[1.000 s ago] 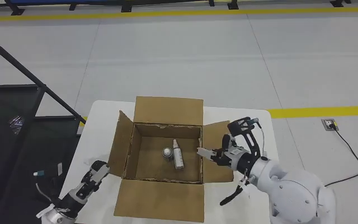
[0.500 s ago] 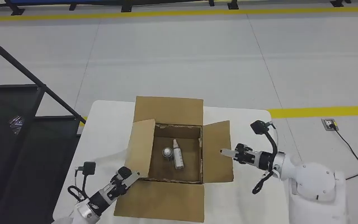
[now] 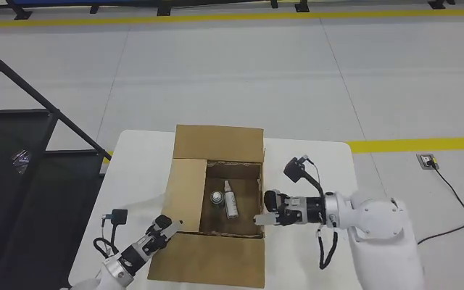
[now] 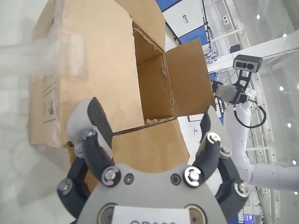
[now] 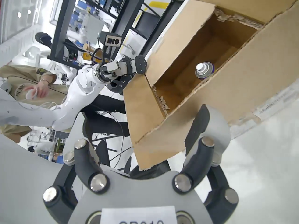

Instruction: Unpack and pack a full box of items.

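- Box point(image 3: 217, 143): matt brown corrugated cardboard, with cut edges torn rough and fuzzy.
- Tape point(image 4: 42, 47) on the box's outer face: clear, glossy plastic film, wrinkled.
- Spray can point(image 5: 204, 69) inside the box: glossy shoulder, smooth white plastic cap.
- Table point(image 3: 138, 159): smooth white top.
- Left gripper point(image 4: 151, 108): dull grey metal plate, bright screws, matt black pads point(image 4: 100, 120).

We log: left flap point(image 3: 185, 194) swung from splayed-out to folded over box point(image 3: 217, 143) opening. Right flap point(image 5: 233, 94) raised from flat to upright. Left gripper point(image 3: 168, 228) advanced to front-left corner. Right gripper point(image 3: 265, 214) retracted, then returned to right wall.
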Robot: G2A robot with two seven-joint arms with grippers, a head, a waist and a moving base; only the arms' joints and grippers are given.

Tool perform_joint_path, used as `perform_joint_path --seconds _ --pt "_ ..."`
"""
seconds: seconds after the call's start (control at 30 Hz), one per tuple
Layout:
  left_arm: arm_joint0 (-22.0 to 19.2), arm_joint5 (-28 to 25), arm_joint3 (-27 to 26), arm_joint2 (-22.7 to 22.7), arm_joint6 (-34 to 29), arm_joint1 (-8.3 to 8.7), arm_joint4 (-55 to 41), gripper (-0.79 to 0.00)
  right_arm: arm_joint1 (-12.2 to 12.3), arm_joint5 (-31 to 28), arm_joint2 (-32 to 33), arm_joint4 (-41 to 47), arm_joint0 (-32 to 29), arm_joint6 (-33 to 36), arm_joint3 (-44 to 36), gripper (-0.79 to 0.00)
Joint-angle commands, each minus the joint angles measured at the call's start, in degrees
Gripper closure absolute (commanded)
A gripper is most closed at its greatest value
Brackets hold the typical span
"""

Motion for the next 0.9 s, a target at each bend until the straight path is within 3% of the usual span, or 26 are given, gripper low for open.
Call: perform_joint_path --seconds 0.0,0.27,0.53,0.77,0.87 --pt "0.0 0.1 0.0 0.0 0.2 0.05 -0.1 -0.785 0.0 0.7 -3.3 -3.9 0.8 -1.6 0.9 -0.785" --pt "0.6 -0.2 0.1 -0.8 0.9 0.29 -1.0 -0.785 -0.4 5.3 -14.4 -16.0 4.9 -9.3 7.2 -0.785" --pt "2.5 -1.1 -2.1 -2.7 1.8 0.51 -4.0 -0.785 0.1 4.5 -15.7 -15.2 5.8 -11.6 10.1 -0.785" --pt "6.0 -1.7 -4.9 -11.0 1.6 0.97 -9.9 -0.785 1.7 3.4 -11.8 -16.3 0.9 -13.2 -1.2 -0.785" --pt "7.9 -1.9 -3.9 -14.9 -3.2 1.41 -13.3 -0.785 1.7 3.4 -11.8 -16.3 0.9 -13.2 -1.2 -0.785"
